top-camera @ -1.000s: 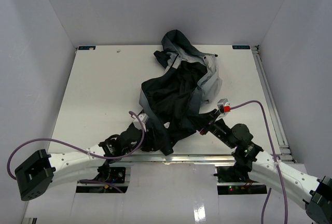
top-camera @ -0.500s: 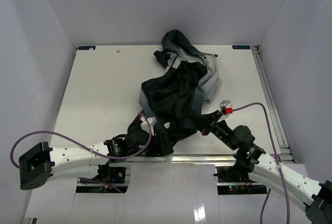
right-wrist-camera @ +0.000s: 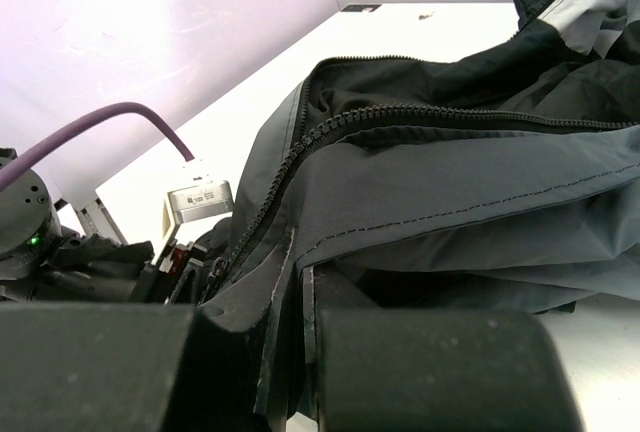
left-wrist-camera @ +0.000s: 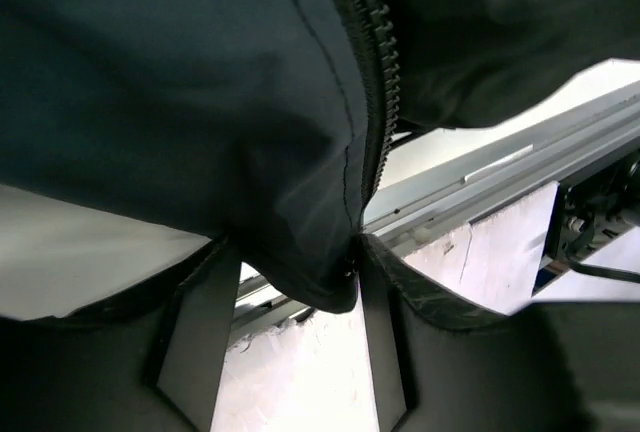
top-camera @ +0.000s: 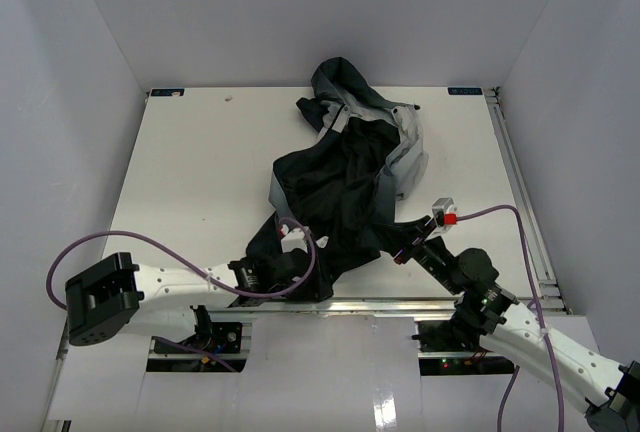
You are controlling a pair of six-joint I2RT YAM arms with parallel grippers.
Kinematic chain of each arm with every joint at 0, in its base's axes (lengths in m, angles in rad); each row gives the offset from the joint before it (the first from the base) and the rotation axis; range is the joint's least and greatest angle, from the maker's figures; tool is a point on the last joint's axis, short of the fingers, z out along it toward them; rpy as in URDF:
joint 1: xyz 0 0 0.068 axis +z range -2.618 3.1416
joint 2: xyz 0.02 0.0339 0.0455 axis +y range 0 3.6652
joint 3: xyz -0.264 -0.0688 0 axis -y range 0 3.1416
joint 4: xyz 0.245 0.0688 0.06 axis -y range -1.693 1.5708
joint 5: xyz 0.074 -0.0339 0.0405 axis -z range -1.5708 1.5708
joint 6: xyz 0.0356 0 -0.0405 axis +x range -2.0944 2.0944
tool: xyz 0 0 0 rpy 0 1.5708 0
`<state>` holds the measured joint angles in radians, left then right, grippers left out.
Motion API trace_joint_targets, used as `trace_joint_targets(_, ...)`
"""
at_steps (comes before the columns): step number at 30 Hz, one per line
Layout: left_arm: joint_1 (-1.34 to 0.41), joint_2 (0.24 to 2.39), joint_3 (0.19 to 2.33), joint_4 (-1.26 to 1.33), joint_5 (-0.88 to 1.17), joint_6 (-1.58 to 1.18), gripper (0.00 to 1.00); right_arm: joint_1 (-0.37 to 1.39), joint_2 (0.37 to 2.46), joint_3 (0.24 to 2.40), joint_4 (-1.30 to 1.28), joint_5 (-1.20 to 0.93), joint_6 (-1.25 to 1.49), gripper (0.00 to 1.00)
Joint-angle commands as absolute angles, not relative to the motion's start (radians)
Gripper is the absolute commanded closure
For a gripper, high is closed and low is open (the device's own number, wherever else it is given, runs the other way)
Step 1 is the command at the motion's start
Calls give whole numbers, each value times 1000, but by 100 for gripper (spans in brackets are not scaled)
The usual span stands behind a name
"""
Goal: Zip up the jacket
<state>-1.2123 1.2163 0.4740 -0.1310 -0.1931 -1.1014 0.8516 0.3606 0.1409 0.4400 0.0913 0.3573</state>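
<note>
Surface (top-camera: 190,172) is white and boxed in by pale walls on three sides. A metal rail (top-camera: 400,302) runs along the near edge and another rail (top-camera: 520,192) runs up the right side. Two purple cables: one (top-camera: 150,252) loops over the left arm, the other (top-camera: 500,214) arcs off the right wrist. There is a small dark mark (top-camera: 230,99) near the far left corner. One jacket (top-camera: 345,177) lies crumpled at centre-right of the surface, dark with a light grey panel (top-camera: 405,157) on its right side. Its long axis runs diagonally: the hood (top-camera: 340,82) points at the far wall, bunched up, and the hem comes down to the near rail between the two arms. In the top view the left fingertips are lost in the dark fabric, but the right fingers are in plain view. Two pincers, one per arm. Left pincer (left-wrist-camera: 295,262) is at the near-left hem with its jaws partly apart. The hem corner, with a row of zipper teeth (left-wrist-camera: 375,42) running down to it, hangs between the fingers (left-wrist-camera: 195,332) and brushes them; can't tell if it's actually pinched. Right pincer (right-wrist-camera: 298,297) is at the near-right hem, clamped tight on a jacket edge that drops between its jaws. In the right wrist view, a line of teeth curves from that grip away along the front edge. A white box (right-wrist-camera: 197,200) with a purple lead sits just beyond the fabric on the left.
</note>
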Motion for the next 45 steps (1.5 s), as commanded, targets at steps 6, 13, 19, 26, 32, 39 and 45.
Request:
trace_joint_targets(6, -1218, 1158, 439, -112, -268, -1127, 78, 846, 349, 147, 444, 131, 336, 92)
trace_joint_targets(13, -1218, 998, 314, 134, -280, -916, 100, 845, 433, 164, 473, 42, 334, 92)
trace_joint_targets(19, -1218, 904, 229, 398, -231, -727, 100, 845, 486, 150, 550, -75, 308, 92)
trace_joint_targets(26, -1218, 785, 66, 749, -203, -630, 100, 846, 567, 146, 655, -229, 299, 92)
trace_joint_targets(32, -1218, 770, 75, 819, -152, -571, 100, 845, 621, 134, 744, -314, 302, 92)
trace_joint_targets(39, -1218, 788, 123, 742, -157, -598, 38, 845, 648, 133, 764, -341, 303, 92)
trace_joint_targets(45, -1216, 788, 117, 683, -206, -661, 50, 847, 637, 138, 749, -325, 299, 92)
